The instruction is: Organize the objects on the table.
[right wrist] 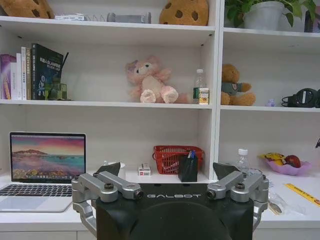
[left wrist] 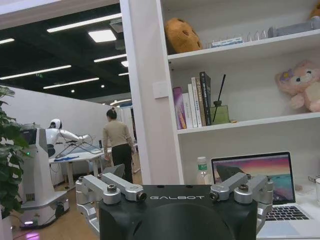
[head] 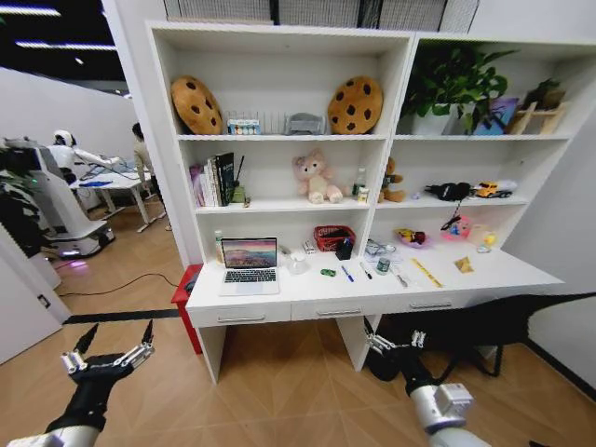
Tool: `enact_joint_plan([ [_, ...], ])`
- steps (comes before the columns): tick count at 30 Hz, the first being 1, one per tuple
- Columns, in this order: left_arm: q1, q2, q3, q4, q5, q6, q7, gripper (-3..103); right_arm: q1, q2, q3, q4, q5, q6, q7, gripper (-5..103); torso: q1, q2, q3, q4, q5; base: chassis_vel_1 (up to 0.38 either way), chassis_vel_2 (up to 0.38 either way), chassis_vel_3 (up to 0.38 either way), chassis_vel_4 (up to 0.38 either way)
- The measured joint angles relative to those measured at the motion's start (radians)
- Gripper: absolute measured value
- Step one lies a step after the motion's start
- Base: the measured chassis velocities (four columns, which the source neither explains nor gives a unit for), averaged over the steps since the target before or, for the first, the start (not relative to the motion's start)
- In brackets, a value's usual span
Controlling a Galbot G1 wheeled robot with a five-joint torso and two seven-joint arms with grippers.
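The laptop (head: 250, 265) is sitting open toward the left end of the table (head: 484, 277), its screen lit. The toy car (head: 328, 273), the pens (head: 346, 273) and the green-capped bottle (head: 383, 265) are lying to its right, mid-desk. Both arms are hanging low, well short of the desk. The left gripper (head: 114, 339) is holding its fingers spread wide; the right gripper (head: 395, 340) is likewise standing open, gripping nothing.

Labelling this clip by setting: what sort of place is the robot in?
Probably a mock study corner inside a robotics lab: a white desk with an open laptop under toy-filled shelves, and another robot beside a work table behind.
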Motion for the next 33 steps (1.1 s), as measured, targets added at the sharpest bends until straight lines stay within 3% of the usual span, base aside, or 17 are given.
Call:
enact_joint_plan([
  [13, -0.002, 0.002, -0.002, 0.0, 0.0, -0.002, 0.001, 100, -0.011, 0.013, 0.004, -0.001, -0.009, 0.02, -0.017, 100, 0.0, 0.0, 0.0, -0.0001, 0.0, -0.007, 0.005, 0.008, -0.006],
  [33, 0.003, 0.019, -0.013, 0.0, 0.022, -0.02, 0.02, 100, 0.002, 0.006, 0.006, -0.03, 0.012, 0.059, -0.016, 100, 0.0, 0.0, 0.0, 0.0, 0.0, -0.097, 0.098, 0.096, -0.102],
])
